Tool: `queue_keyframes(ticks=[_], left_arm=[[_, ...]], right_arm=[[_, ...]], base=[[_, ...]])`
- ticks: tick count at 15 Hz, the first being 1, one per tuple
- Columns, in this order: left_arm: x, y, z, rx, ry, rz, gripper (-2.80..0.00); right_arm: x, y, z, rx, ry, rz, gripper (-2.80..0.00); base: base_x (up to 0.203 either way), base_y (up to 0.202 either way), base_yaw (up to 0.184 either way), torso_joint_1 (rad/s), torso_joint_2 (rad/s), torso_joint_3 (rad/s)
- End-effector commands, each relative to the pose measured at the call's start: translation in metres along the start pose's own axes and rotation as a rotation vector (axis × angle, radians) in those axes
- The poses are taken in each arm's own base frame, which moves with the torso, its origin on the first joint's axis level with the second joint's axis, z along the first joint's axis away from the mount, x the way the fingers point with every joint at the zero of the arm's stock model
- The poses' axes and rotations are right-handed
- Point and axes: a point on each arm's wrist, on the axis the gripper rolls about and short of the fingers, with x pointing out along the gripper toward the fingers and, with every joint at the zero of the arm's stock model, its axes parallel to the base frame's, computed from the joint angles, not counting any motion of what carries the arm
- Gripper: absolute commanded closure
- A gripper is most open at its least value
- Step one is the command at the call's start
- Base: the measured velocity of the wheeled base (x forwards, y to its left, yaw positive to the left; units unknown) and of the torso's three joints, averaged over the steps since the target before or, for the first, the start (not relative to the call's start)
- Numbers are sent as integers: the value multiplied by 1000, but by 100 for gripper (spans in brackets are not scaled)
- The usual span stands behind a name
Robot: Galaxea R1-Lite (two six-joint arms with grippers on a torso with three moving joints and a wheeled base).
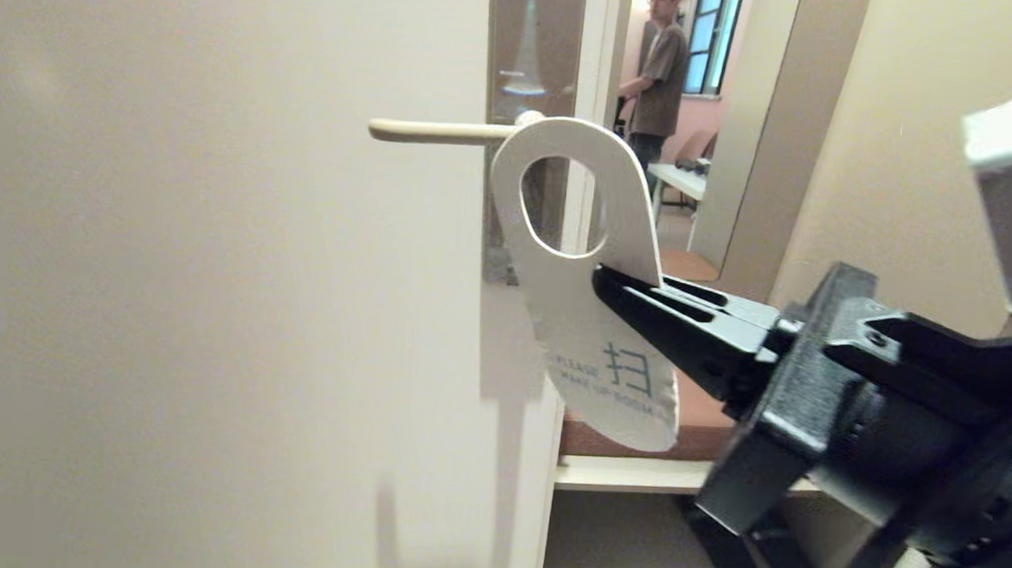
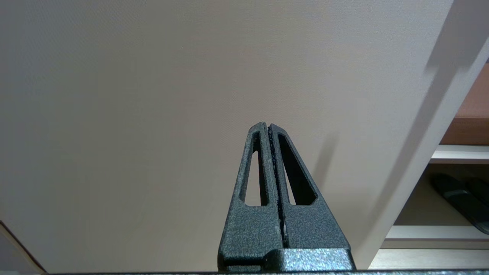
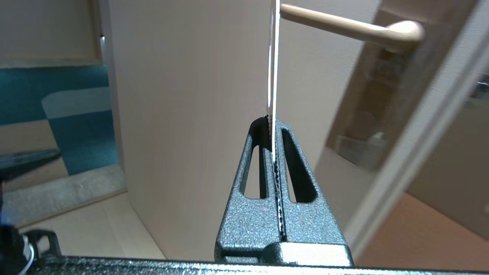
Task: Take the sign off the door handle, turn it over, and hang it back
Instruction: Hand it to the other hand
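The sign (image 1: pixel 573 322) hangs tilted in the air in front of the door, its white face with blue print towards the head camera. My right gripper (image 1: pixel 602 276) is shut on the sign's edge just below its hole. Nothing of the handle passes through the hole; only the brown plate (image 1: pixel 536 43) and the pale door edge show there. The cream door handle (image 1: pixel 436 131) sticks out level to the left, its elbow behind the sign's top. In the right wrist view the sign (image 3: pixel 273 57) stands edge-on between the shut fingers of the right gripper (image 3: pixel 272 122), with the handle (image 3: pixel 344 25) beyond. My left gripper (image 2: pixel 268 126) is shut and empty, facing the door.
The pale door (image 1: pixel 213 260) fills the left half. Past its edge are a low shelf (image 1: pixel 635 474) and dark slippers (image 1: pixel 726 555) beneath it. A person (image 1: pixel 660 67) is reflected in a mirror past the door, standing near a table (image 1: pixel 680 179).
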Motion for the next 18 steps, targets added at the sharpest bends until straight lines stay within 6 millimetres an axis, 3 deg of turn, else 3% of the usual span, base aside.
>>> queue_keyframes(ticks=[1,5,11,15,18], left_arm=[[0,0,0,-1,0,1,0],[0,0,0,-1,0,1,0],[0,0,0,-1,0,1,0],[0,0,0,-1,0,1,0],[0,0,0,-1,0,1,0]], right_arm=[[-29,-6,9,0,-46,-5,0],[-64,-12,7,-76,-34,-20,0],[-90,-18,5,-108,-50,-94,0],[-117,-22,-19,-116,-7,-106,0],[-132,-36,-37,-133,38,-219,0]], base=[[0,0,0,0,0,0],[0,0,0,0,0,0],[0,0,0,0,0,0],[0,0,0,0,0,0],[0,0,0,0,0,0]])
